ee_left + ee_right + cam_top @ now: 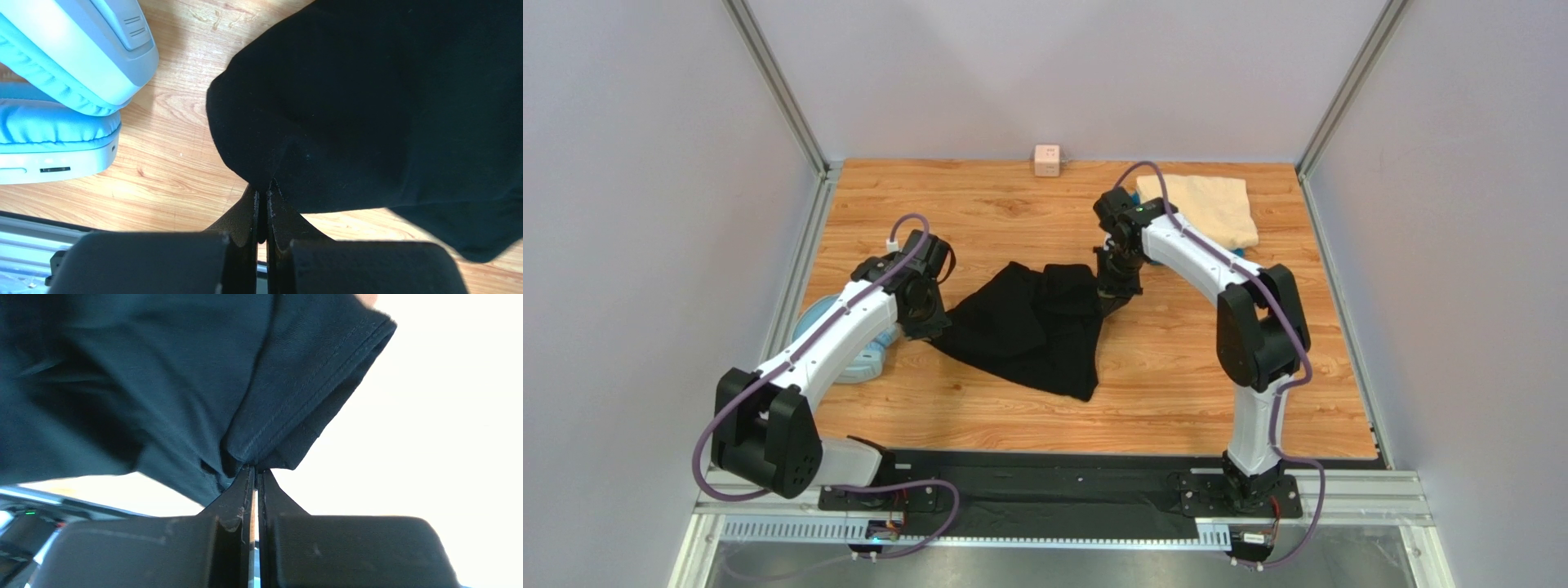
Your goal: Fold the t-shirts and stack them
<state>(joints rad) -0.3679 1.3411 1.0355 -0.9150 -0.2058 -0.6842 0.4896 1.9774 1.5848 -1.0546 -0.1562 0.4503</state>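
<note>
The black t-shirt lies crumpled in the middle of the wooden table. My left gripper is shut on its left edge; in the left wrist view the fingertips pinch a fold of the black cloth. My right gripper is shut on the shirt's upper right corner, where the hemmed sleeve bunches at the fingertips. A folded cream-beige t-shirt rests at the back right, behind the right arm. A bit of blue cloth shows under it.
A pair of light-blue headphones lies under the left arm at the table's left edge, seen close up beside the left gripper. A small pink cube stands at the back edge. Metal frame posts and grey walls enclose the table.
</note>
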